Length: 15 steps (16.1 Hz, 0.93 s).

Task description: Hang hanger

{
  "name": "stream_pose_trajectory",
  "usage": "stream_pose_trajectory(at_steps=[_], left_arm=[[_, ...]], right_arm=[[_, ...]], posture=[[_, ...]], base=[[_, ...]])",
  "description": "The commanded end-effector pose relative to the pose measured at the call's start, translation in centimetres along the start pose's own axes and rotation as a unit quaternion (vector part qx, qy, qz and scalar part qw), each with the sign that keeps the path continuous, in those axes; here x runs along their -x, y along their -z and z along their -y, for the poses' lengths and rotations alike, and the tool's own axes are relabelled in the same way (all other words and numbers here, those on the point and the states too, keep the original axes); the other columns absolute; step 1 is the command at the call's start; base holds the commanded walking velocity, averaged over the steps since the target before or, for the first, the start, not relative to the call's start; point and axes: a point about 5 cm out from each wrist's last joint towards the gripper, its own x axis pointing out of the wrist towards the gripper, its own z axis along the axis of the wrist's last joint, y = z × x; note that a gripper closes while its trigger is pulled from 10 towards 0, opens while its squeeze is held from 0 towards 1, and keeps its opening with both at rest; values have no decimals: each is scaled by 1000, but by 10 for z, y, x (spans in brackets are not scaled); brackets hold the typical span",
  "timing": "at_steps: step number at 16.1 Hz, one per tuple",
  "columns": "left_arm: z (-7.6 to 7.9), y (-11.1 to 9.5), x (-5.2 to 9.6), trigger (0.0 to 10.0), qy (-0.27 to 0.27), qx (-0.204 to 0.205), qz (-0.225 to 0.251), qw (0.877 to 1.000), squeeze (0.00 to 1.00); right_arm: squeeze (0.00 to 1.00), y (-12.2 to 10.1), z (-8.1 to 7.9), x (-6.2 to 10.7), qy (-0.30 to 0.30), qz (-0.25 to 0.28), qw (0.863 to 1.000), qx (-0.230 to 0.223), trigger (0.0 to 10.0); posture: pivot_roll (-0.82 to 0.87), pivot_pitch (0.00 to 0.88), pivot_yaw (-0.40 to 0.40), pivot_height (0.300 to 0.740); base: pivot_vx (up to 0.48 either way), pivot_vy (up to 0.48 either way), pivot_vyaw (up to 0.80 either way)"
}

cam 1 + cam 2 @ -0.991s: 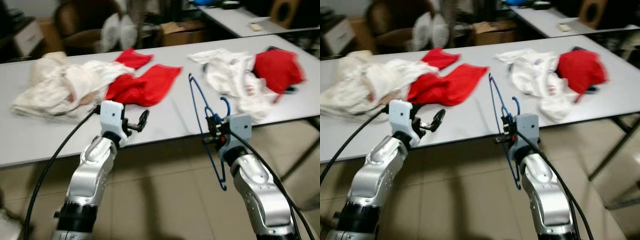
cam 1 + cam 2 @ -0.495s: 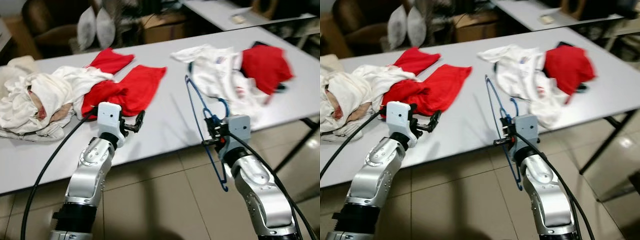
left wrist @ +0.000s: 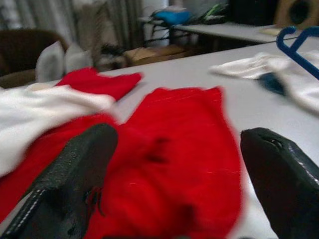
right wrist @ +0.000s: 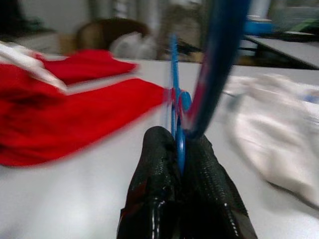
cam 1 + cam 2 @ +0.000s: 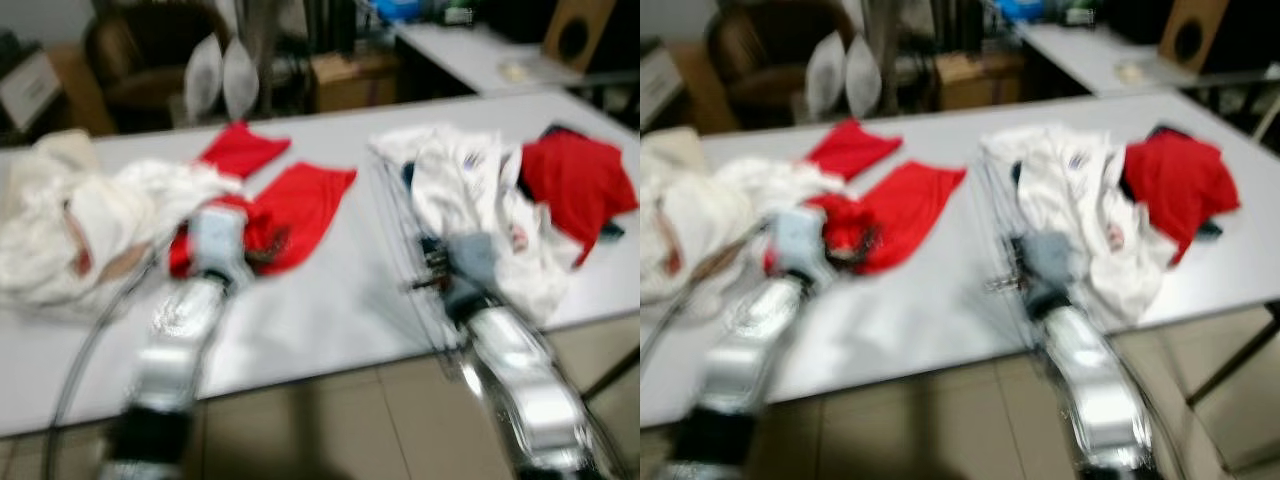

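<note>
Hanger [image 4: 175, 107] clamped in right tool [image 4: 182, 149]

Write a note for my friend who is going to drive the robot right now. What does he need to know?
Right gripper: shut on the blue hanger, held above the white table.
Left gripper: open, holding nothing, over the red cloth.
On the table: a white and red clothes pile on the robot's left, another on its right.
Done: hanger picked up.
Left: hang it. No rail or hook is visible. Head views are blurred.
</note>
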Motion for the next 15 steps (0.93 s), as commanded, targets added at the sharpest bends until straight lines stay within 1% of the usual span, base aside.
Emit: stream_pose_trajectory(at_steps=[1, 3, 4, 5, 6, 7, 9, 10, 11, 12, 14, 15], left_arm=[[8, -2, -4, 10000, 14, -8, 1, 1000, 0], [4, 5, -3, 10000, 9, -35, -21, 999, 0], [1, 9, -3, 10000, 1, -39, -35, 999, 0], [-1, 12, -4, 5333, 4, -36, -50, 998, 0], [-1, 14, -4, 4000, 12, -39, -59, 997, 0], [-1, 15, -3, 0, 16, -40, -65, 997, 0], [-6, 23, -5, 0, -9, -59, -89, 994, 0], [-5, 26, -8, 1804, -6, -58, -89, 994, 0], [-4, 29, -11, 2392, -1, -59, -88, 994, 0], [-2, 33, -17, 2588, 12, -50, -86, 995, 0], [-2, 36, -24, 2275, 21, -34, -84, 996, 0], [-4, 36, -27, 2353, 17, -31, -87, 996, 0]], right_arm=[[0, -4, 10, 2, 14, 9, 1000, 7, 10000], [0, -4, 11, 1, 14, 10, 1000, 10, 10000], [0, -4, 10, 1, 15, 11, 1000, 10, 10000], [0, -4, 9, 1, 15, 10, 1000, 10, 10000], [0, -4, 9, 1, 15, 10, 1000, 10, 10000], [0, -4, 9, 1, 15, 10, 1000, 9, 10000], [0, -3, 9, 0, 18, 11, 1000, 7, 10000], [0, -3, 8, 0, 18, 11, 1000, 7, 10000], [0, -3, 8, 0, 18, 11, 1000, 7, 10000], [0, -2, 6, -1, 15, 10, 1000, 7, 10000], [0, -3, 5, -1, 12, 10, 1000, 11, 10000], [0, -3, 6, 0, 13, 10, 1000, 12, 10000]], posture=[[-196, 0, 67, 740], [-196, 0, 69, 740], [-196, 0, 70, 740], [-196, 0, 73, 740], [-196, 0, 73, 740], [-195, 0, 79, 740], [-192, 0, 84, 740], [-189, 0, 82, 740], [-190, 0, 80, 740], [-192, 0, 80, 740], [-203, 0, 83, 740], [-209, 0, 86, 740]], base=[[0, 0, 0], [0, 0, 0], [0, 0, 0], [0, 0, 0], [0, 0, 0], [0, 0, 0], [0, 0, 0], [0, 0, 0], [0, 0, 0], [0, 0, 0], [0, 0, 0], [0, 0, 0]])
